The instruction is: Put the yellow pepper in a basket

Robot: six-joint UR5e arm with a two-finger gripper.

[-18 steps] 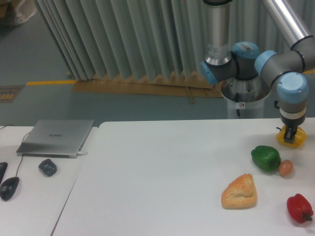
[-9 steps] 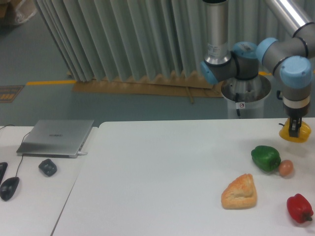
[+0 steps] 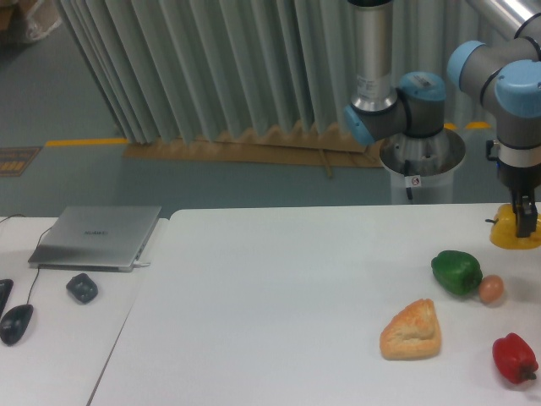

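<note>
At the right edge, the gripper (image 3: 526, 227) grips the yellow pepper (image 3: 510, 231); carry it level and steady, since no basket shows

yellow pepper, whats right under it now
Nothing touches its underside: the yellow pepper hangs in the gripper above the white table. Its right side is cut off by the frame.
</note>
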